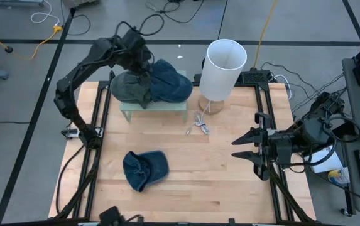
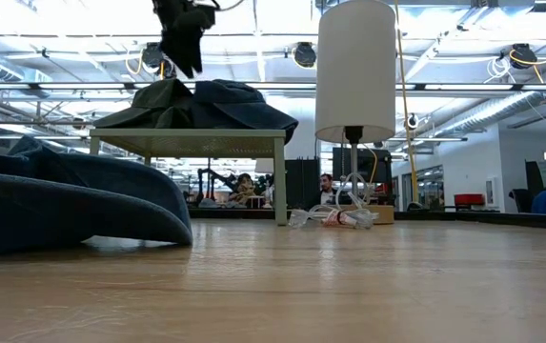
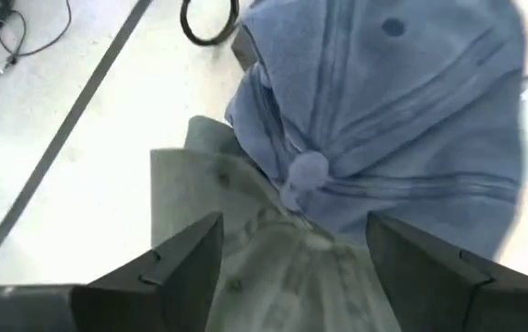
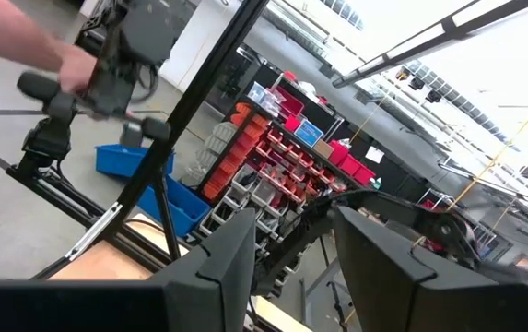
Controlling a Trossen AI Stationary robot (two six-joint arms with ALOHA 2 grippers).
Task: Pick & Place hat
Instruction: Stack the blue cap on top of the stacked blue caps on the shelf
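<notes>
Left gripper (image 1: pixel 143 70) hovers over the grey hat (image 1: pixel 129 86) on the stand (image 1: pixel 153 107), fingers wide, straddling its crown beside the blue hat (image 1: pixel 168 81). Best bet: drop straight, pinch grey fabric only. Right gripper (image 1: pixel 241 149) waits, fingers spread, at the table (image 1: pixel 217 182) edge.

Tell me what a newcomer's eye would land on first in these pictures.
First the left claw, open and poised over two hats on the small green stand at the table's far side: a grey-green hat beside a blue hat. Next the tall white lamp just right of the stand, with its cord bundled at its base. A third, dark blue hat lies on the wooden table nearer the front, while the right claw waits open at the right edge.
</notes>
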